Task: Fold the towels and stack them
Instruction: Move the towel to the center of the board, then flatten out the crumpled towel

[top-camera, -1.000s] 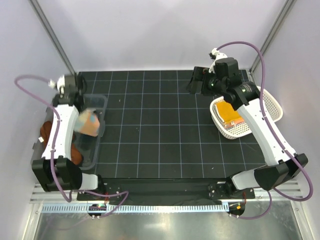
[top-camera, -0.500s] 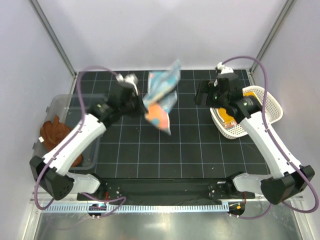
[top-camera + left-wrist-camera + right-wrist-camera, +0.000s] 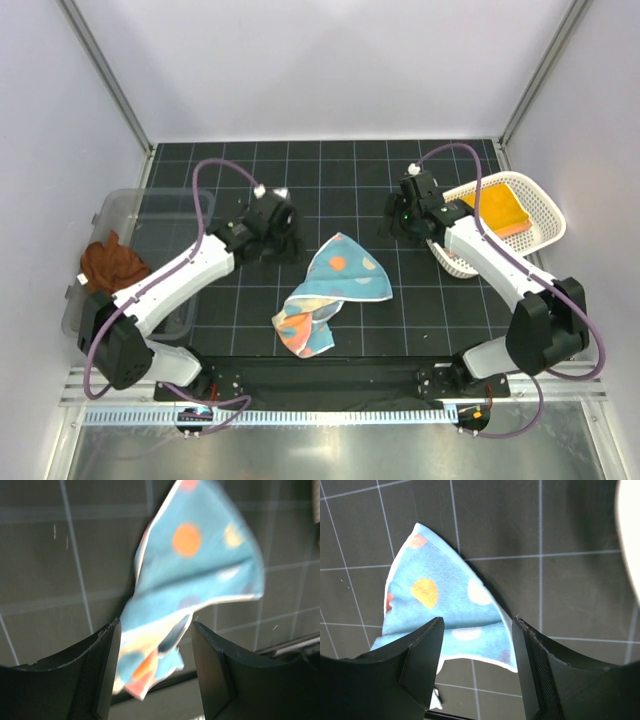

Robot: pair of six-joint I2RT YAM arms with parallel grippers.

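A light blue towel [image 3: 340,278] with coloured dots lies crumpled and half twisted on the black mat, near the middle. My left gripper [image 3: 289,246] hovers just left of it, open, and the towel [image 3: 195,565] shows blurred below and between the spread fingers, not gripped. On the towel's right, my right gripper [image 3: 393,228] is open above its far corner [image 3: 445,600], holding nothing. A rust-brown towel [image 3: 110,265] sits bunched in the clear bin. A yellow-orange towel [image 3: 497,208] lies in the white basket. In the wrist views, the left gripper [image 3: 156,625] and the right gripper [image 3: 478,620] both show wide jaws.
The clear plastic bin [image 3: 120,200] stands at the left edge of the mat. The white perforated basket [image 3: 545,218] stands at the right edge, close behind the right arm. Purple cables loop above both arms.
The left arm swung from the bin to the middle of the mat carrying the blue towel, then opened and dropped it. The right arm came down toward the towel.
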